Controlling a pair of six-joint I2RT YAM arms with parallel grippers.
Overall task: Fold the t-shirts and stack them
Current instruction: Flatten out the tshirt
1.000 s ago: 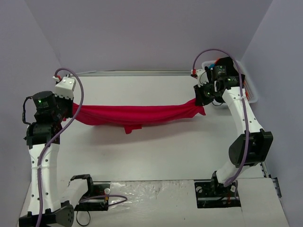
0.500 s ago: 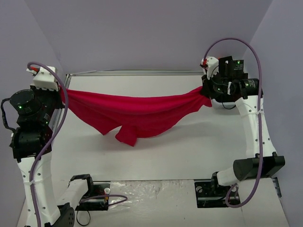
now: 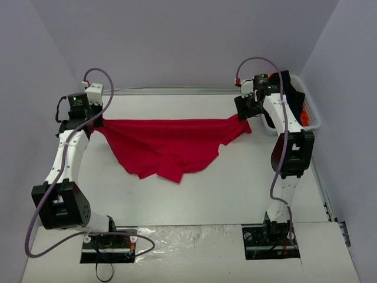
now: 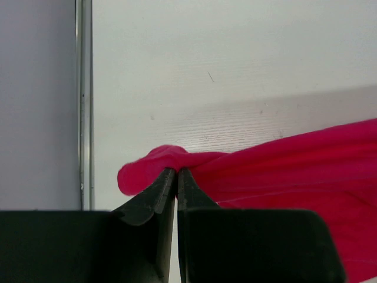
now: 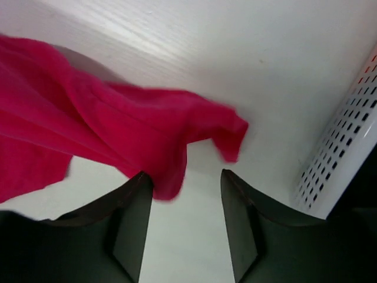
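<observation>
We look down from high behind onto the whole crimson-red cloth t-shirt (image 3: 168, 147); our wrist cameras press close at its opposite ends, sharing only it.

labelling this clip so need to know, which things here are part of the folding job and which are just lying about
Part of the job:
red t-shirt
left gripper, shut on its corner
right gripper, open
orange cloth, likely another shirt

Just there:
white basket holding the orange cloth
table

Both arms reach forward, well apart, the left end effector (image 4: 177, 171) pinched closed and the right end effector (image 5: 186, 177) with fingers spread.
</observation>
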